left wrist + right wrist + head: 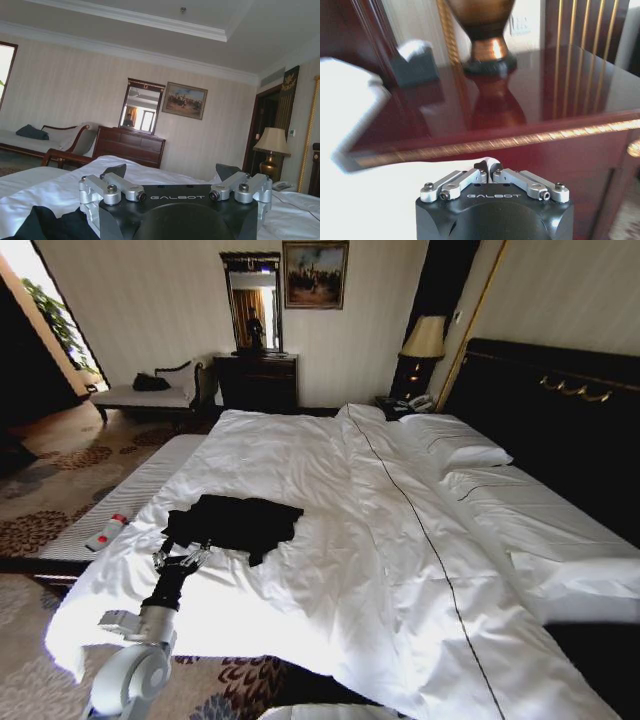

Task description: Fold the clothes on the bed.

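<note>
Broadly, bed (400, 540): white duvet, the clothes on its near-left part.
Clothes (235, 520): black T-shirt, bunched; flatten before folding.
Left gripper (180, 558): fingers spread, released, at the shirt's near edge, possibly touching; pinch one layer only.
Right gripper (489, 169): fingertips closed together, holding the white duvet's edge, beside a dark wooden nightstand (530, 95).

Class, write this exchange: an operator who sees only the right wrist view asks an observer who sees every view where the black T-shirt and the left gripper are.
Operator: Where is the black short-sleeved T-shirt?
Observer: The black short-sleeved T-shirt lies crumpled on the large white bed, toward the robot's left.
Operator: And the left gripper?
Observer: The left gripper is at the shirt's near edge.
</note>
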Available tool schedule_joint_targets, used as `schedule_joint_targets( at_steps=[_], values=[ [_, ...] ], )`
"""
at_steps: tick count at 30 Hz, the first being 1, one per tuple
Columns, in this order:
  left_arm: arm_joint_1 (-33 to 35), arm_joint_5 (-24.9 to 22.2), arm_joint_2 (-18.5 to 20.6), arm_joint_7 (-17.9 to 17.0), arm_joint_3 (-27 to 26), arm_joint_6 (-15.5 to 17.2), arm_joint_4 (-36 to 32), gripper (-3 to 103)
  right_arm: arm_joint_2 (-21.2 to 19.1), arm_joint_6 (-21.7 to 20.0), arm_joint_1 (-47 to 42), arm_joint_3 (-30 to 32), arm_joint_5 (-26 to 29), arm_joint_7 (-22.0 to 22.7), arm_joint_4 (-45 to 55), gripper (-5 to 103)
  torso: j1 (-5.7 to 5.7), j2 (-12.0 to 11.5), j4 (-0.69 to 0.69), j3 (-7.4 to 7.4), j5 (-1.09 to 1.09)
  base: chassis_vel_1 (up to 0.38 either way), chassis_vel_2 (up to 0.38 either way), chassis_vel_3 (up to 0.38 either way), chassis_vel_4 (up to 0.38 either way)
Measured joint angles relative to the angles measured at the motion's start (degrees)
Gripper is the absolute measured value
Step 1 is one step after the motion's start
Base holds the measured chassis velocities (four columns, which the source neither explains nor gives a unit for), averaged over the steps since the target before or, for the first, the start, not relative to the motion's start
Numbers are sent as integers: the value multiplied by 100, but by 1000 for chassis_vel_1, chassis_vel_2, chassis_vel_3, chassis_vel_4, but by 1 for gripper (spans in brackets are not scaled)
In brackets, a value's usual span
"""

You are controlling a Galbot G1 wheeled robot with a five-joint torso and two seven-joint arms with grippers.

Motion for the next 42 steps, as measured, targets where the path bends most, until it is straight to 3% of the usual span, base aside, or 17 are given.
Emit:
schedule_joint_targets(
  at_steps=[7, 14, 22, 25, 30, 31, 32, 35, 36, 39, 40, 42],
  values=[
    [-2, 25, -27, -10, -46, 34, 33, 100, -10, 39, 418, -218, -94, -51, -1145, 1, 0, 0, 9, -1, 1, 0, 0, 0, 0],
    [91, 147, -47, -20, -67, 116, -104, 100, -37, 194, 934, -280, -260, -224, -2144, 1, 1, 0, 3, -1, 4, 0, 0, 0, 0],
    [311, 251, -47, -28, -162, 121, -235, 100, -360, 110, 1137, -56, -188, -230, -2279, -2, 0, 0, -9, 0, 5, 0, 0, 0, 0],
    [398, 319, -106, -28, -173, 121, -315, 100, -409, 46, 1056, 23, -234, -205, -1974, 12, 0, 0, -11, 0, 5, 0, 0, 0, 0],
    [461, 356, -162, -28, -188, 120, -386, 100, -393, -21, 851, 80, -207, -75, -1505, 22, -1, 0, -8, 0, 4, 0, 0, 0, 0],
    [490, 371, -190, -28, -203, 120, -414, 100, -348, -91, 679, 117, -62, 48, -1104, 33, -1, 0, -9, 0, 2, 0, 0, 0, 0],
    [490, 371, -190, -28, -203, 120, -414, 100, -348, -91, 679, 117, -62, 48, -1104, 33, -1, 0, -9, 0, 2, 0, 0, 0, 0],
    [543, 413, -236, -29, -231, 118, -461, 100, -239, -334, 239, 184, 437, 379, 97, 45, -1, 0, -1, 0, 0, 0, 0, 0, 0],
    [543, 413, -236, -29, -231, 118, -461, 100, -239, -334, 239, 184, 437, 379, 97, 45, -1, 0, -1, 0, 0, 0, 0, 0, 0],
    [614, 450, -296, -54, -268, 120, -546, 100, -250, -470, -5, 443, 494, 535, 961, 61, 0, 0, -2, 0, 0, 0, 0, 0, 0],
    [614, 450, -296, -54, -268, 120, -546, 100, -250, -470, -5, 443, 494, 535, 961, 61, 0, 0, -2, 0, 0, 0, 0, 0, 0],
    [658, 452, -312, -78, -309, 135, -587, 100, -381, -529, 67, 588, 441, 476, 1155, 72, -1, 0, -2, 0, 3, 0, 0, 0, 0]
  ],
)
